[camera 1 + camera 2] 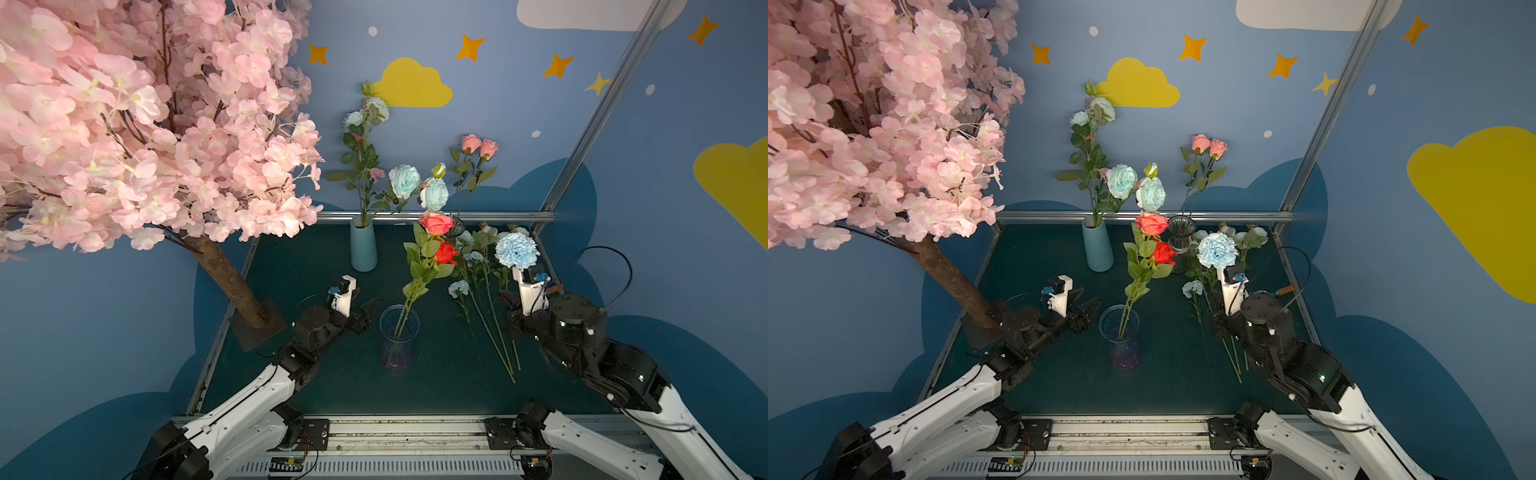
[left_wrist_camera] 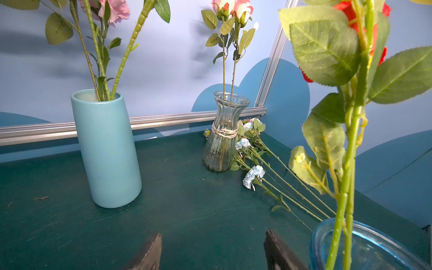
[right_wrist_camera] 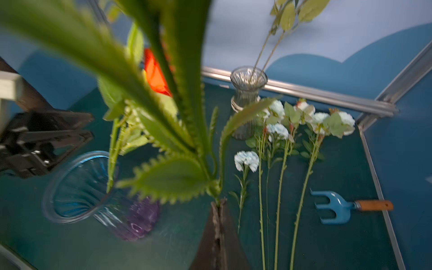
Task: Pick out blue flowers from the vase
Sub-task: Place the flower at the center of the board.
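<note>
R claw point(image 3: 218, 205) pinches stem of large blue flower point(image 1: 516, 250) — outside clear vase point(image 1: 399, 332). L claw point(image 1: 368, 312) spread beside vase. Other blue stems point(image 3: 246, 160) lie on tabletop point(image 1: 332, 374).

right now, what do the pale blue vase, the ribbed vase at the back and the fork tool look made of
Pale blue vase: likely ceramic, matte and opaque, no glare.
Ribbed vase: clear glass or plastic, stems visible through it.
Fork tool: blue-painted head, probably metal; wood-coloured handle.
</note>
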`<state>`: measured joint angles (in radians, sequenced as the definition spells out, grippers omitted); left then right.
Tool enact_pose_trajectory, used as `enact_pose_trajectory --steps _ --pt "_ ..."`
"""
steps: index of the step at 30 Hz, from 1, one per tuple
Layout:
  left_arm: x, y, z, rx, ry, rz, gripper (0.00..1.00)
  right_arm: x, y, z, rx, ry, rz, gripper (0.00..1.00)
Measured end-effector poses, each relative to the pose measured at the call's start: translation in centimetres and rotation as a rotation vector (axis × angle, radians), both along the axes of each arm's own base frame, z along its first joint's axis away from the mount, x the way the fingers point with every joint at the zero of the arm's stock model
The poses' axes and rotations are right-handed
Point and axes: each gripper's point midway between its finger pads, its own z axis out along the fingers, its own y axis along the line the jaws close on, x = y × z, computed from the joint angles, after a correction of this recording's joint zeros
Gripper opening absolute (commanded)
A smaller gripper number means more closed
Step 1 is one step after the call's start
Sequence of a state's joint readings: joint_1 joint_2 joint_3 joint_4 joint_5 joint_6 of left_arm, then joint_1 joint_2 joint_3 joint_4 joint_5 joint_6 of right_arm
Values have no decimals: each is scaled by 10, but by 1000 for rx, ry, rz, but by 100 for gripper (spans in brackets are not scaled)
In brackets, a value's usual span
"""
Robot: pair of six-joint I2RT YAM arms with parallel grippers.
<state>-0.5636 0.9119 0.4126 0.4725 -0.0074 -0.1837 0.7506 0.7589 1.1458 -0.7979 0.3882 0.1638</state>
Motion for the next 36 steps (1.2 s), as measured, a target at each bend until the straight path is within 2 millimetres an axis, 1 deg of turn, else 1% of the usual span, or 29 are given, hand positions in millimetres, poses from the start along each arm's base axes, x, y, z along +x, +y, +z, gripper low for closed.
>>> enact_pose_trajectory --steps 6,9,14,20,25,28,31,36 --pt "1 0 -1 2 4 2 70 28 -20 -42 -40 183 -111 0" --pt "1 1 -1 1 5 6 70 40 -26 -61 -55 266 -142 0" --pt "3 2 -4 4 14 10 69 57 -38 -93 -130 379 -199 0" --pt "4 3 -5 4 16 14 70 78 -65 -128 -197 501 -298 0" --pt "5 5 -6 3 19 21 69 100 -83 -148 -256 575 -365 0" --pt "6 7 -7 4 20 25 70 114 -87 -158 -307 608 -384 0" --pt "6 8 -6 2 17 29 70 133 -90 -168 -361 636 -402 0" --pt "6 14 -6 -3 16 41 69 156 -101 -191 -403 703 -430 0"
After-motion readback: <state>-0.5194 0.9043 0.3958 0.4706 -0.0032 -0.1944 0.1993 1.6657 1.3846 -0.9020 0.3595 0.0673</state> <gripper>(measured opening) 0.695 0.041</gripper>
